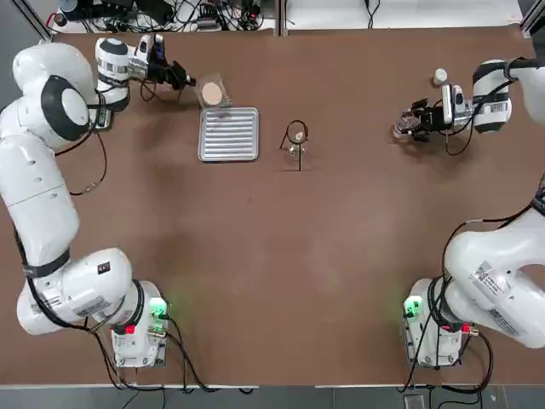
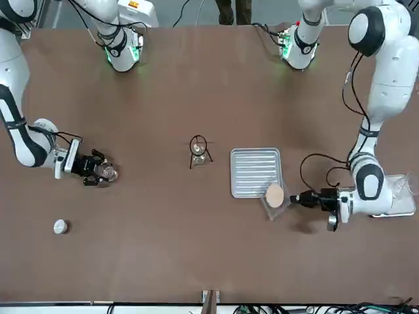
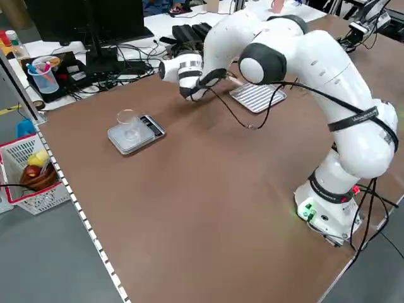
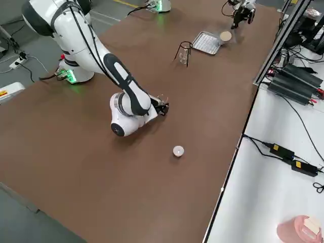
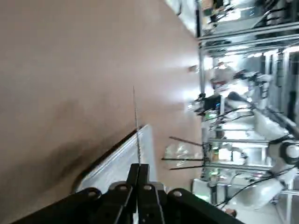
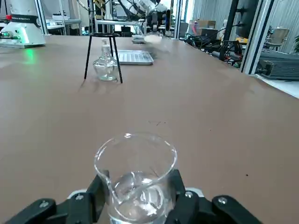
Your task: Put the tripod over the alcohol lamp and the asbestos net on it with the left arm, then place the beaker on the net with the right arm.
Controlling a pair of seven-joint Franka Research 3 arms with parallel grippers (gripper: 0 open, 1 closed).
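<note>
**Glass beaker gripped right, mesh net pinched left, tripod already over lamp**

Clear glass beaker (image 6: 135, 179) sits between the fingers of the right tool (image 1: 415, 125), clamped on it, near the counter's right edge toward the far side. The beaker looks empty, open top up in the right wrist view. A small white cap lies just beyond it, closer to the far right corner.

The left tool (image 1: 186, 82) is closed on the edge of the asbestos net (image 1: 213, 92), near the far edge on the left half of the counter. The net, with its tan disc, is lifted and tilted just past the far edge of the ribbed silver tray (image 1: 229, 134), which holds nothing.

Around the middle of the counter, toward the far edge, the black tripod (image 1: 295, 136) stands over the alcohol lamp (image 1: 295, 150); the lamp's clear body sits inside the legs, under the ring. Whether there is liquid in the lamp cannot be told.

Near the left edge, a glass dish (image 3: 129, 120) rests on a grey scale (image 3: 135, 134); the dish looks empty.

No readable writing on any container; the print on the arms is too small to read.
</note>
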